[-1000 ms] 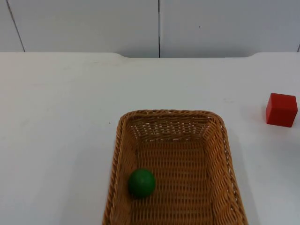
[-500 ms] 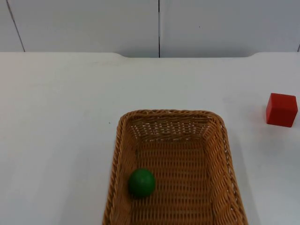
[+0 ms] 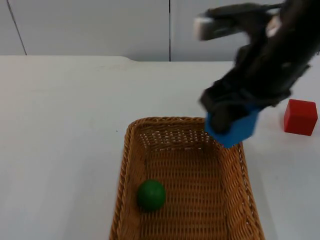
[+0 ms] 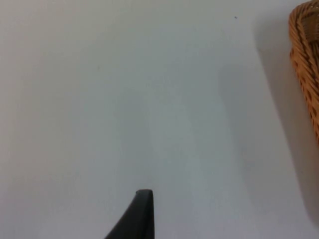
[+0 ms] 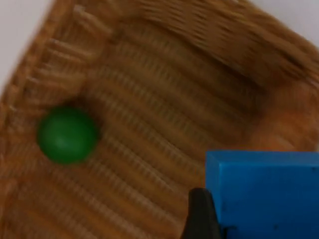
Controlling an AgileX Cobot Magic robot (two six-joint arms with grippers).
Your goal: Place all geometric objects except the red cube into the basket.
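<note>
A woven wicker basket (image 3: 129, 165) stands at the table's front middle with a green ball (image 3: 151, 195) lying in its left part. My right gripper (image 3: 226, 119) hangs over the basket's far right corner, shut on a blue block (image 3: 236, 129). In the right wrist view the blue block (image 5: 264, 194) sits beside a black fingertip (image 5: 201, 214), above the basket floor (image 5: 164, 124) and the green ball (image 5: 67, 135). A red cube (image 3: 300, 117) rests on the table at the right. One left fingertip (image 4: 135, 219) hovers over bare table, with the basket's rim (image 4: 305, 55) off to the side.
The white table top (image 3: 65, 110) spreads wide to the left of the basket. A grey partition wall (image 3: 100, 25) closes off the back.
The right arm has swung in from the right with the blue block and now hangs over the basket's far right corner. Earlier no arm was in the top view.
</note>
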